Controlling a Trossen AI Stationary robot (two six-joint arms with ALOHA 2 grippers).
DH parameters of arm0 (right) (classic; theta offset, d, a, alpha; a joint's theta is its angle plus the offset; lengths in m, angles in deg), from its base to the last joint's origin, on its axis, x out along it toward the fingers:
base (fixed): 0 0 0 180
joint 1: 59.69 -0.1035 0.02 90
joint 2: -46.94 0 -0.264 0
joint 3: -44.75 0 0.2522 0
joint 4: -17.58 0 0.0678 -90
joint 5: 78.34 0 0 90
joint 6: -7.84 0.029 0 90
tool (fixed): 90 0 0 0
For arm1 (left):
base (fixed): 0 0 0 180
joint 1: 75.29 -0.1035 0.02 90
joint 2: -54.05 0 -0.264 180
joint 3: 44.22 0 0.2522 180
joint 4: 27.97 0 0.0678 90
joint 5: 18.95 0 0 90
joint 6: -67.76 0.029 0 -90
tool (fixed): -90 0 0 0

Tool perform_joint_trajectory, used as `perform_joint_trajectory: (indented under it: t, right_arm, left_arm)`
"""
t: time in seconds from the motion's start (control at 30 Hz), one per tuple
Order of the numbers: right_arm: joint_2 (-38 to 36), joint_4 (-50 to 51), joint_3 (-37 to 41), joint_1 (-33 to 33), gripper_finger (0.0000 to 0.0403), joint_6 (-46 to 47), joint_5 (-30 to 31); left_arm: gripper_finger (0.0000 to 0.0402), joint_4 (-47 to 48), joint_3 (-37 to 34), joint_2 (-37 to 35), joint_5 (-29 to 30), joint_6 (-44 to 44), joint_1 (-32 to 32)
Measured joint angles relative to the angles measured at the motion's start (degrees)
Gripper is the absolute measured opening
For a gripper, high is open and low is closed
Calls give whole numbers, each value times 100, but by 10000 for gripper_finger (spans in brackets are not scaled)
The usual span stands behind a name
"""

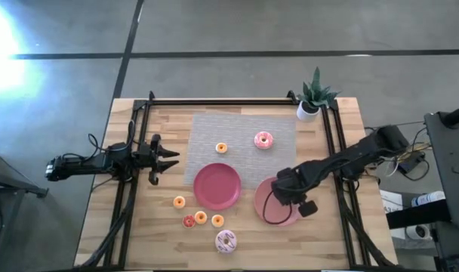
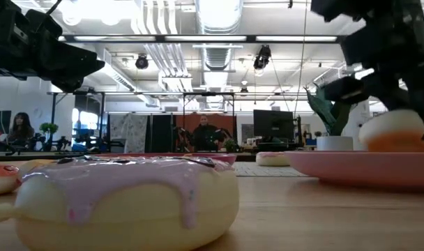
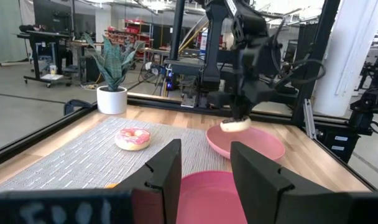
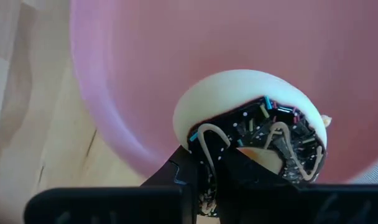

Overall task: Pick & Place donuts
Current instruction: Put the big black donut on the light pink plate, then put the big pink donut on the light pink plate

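My right gripper [image 1: 288, 190] is over the right pink plate [image 1: 269, 215] and shut on a brown-iced donut [image 4: 251, 121] with sprinkles. My left gripper [image 1: 167, 157] waits open and empty near the table's left edge. A pink donut [image 1: 263, 140] and a tiny orange one [image 1: 221, 148] lie on the grey mat. Tiny orange donuts [image 1: 179, 202] and a red one [image 1: 189, 221] lie near the front edge with a pale pink-iced donut [image 1: 226, 241]. A second pink plate [image 1: 217, 186] lies at the middle. My right gripper pinches the brown-iced donut at the near part of its ring [image 4: 207, 146], with the fingers pointing down from above. The fingers hide the exact place of contact. The donut is tilted, its iced face toward the wrist camera, low in the plate [image 3: 235, 125].
A potted plant [image 1: 312, 102] stands at the far right corner. Black frame rails [image 1: 139, 143] run along the left, far and right sides. The grey mat [image 1: 244, 132] covers the far middle. Bare wood lies between the plates and the front edge.
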Motion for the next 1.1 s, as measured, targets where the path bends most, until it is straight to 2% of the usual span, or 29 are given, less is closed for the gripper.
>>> perform_joint_trajectory:
  t: [0.13,0.3,0.5,0.73,0.93,1.0,1.1]
  right_arm:
    - [251,-81,-2,-2,25,17,-42]
    - [419,-290,-4,11,49,575,-240]
    - [407,-325,-4,9,115,747,-294]
    - [-119,-199,-4,9,199,858,-293]
    - [-329,18,-4,9,236,740,-286]
    - [-329,103,-17,11,239,882,-106]
    - [-478,22,-71,18,236,1135,527]
  left_arm:
    - [113,0,0,0,0,0,0]
    - [113,0,0,0,-2,0,0]
    - [113,0,0,-1,0,0,0]
    - [113,0,0,0,0,0,0]
    - [113,0,0,0,0,0,0]
    - [113,0,0,0,0,0,0]
    - [113,0,0,0,0,0,0]
